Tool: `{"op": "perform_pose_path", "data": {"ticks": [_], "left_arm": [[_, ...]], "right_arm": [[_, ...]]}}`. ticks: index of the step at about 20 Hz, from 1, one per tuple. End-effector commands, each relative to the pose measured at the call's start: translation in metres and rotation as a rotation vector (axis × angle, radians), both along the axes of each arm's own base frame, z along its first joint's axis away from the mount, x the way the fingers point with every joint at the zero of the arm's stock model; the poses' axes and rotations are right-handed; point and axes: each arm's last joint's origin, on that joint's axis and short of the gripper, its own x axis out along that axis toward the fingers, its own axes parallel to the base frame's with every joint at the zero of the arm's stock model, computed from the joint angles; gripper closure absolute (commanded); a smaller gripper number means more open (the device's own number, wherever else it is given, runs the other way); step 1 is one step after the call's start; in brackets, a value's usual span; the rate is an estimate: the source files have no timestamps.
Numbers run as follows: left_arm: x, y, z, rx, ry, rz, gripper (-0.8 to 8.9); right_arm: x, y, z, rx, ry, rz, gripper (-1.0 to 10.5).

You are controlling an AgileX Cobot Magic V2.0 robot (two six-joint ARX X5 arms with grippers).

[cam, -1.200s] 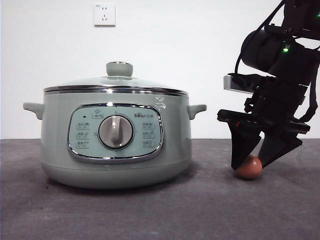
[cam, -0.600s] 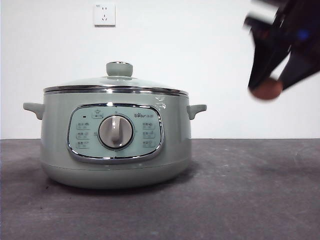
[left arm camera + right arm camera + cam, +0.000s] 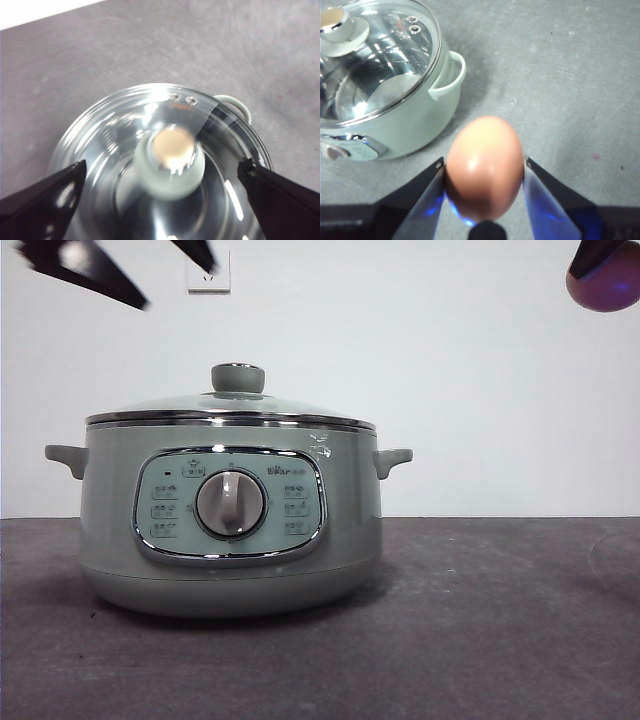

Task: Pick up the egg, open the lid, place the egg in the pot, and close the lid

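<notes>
The right claw [image 3: 485, 172] pinches the egg [image 3: 485, 167] up at two o'clock. The left claw [image 3: 160, 175], spread wide above the lid's knob [image 3: 171, 162], needs to drop and close.

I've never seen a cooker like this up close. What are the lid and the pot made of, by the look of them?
The lid looks like clear glass: you see through it, with bright reflections. Its rim looks like polished steel, and its pale green knob is probably plastic. The pot has a smooth, matte sage-green shell, painted metal or plastic, I cannot tell which; its panel frame shines like chrome.
</notes>
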Motion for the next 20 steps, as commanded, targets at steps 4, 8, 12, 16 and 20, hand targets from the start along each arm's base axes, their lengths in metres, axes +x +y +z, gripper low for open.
{"op": "perform_pose_path", "data": {"ticks": [4,8,12,16,20], "left_arm": [[0.035,-0.037,-0.026,0.067,0.033,-0.041,1.56],[0.043,-0.045,-0.041,0.108,0.071,-0.029,1.56],[0.041,-0.047,-0.043,0.119,0.083,-0.031,3.55],[0.04,-0.049,-0.05,0.138,0.139,-0.037,5.04],[0.04,-0.049,-0.051,0.127,0.154,-0.027,6.69]], "right_arm": [[-0.002,-0.001,0.001,0.008,0.003,-0.004,9.6],[-0.002,-0.001,0.001,0.007,0.002,-0.003,9.6],[-0.002,-0.001,0.001,0.007,0.002,-0.003,9.6],[-0.002,-0.001,0.001,0.005,0.001,-0.002,9.6],[-0.002,-0.001,0.001,0.004,0.0,-0.001,9.6]]}}
